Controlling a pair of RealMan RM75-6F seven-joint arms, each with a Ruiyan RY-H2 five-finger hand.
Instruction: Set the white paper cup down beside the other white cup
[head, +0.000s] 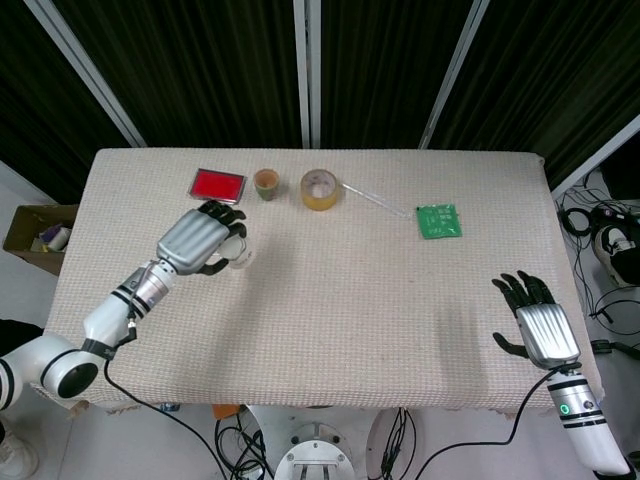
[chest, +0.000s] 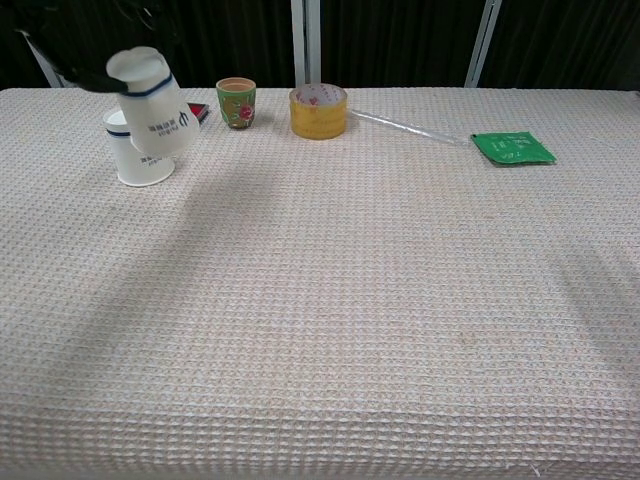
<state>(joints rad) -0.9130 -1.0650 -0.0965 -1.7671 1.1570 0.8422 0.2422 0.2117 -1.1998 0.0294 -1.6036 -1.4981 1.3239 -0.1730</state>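
Observation:
My left hand (head: 198, 242) grips a white paper cup (chest: 152, 100) with a blue band, upside down, tilted and lifted clear of the table. In the head view only a bit of that cup (head: 238, 254) shows past the fingers. The other white cup (chest: 130, 160) stands upside down on the cloth just behind and left of the held one; in the head view my hand hides it. My right hand (head: 535, 320) hovers near the table's front right corner, its fingers spread and holding nothing.
Along the far edge lie a red pad (head: 217, 185), a small green patterned cup (chest: 236, 102), a yellow tape roll (chest: 318, 110), a clear plastic tube (chest: 410, 127) and a green packet (chest: 512, 148). A cardboard box (head: 35, 235) sits on the floor at left.

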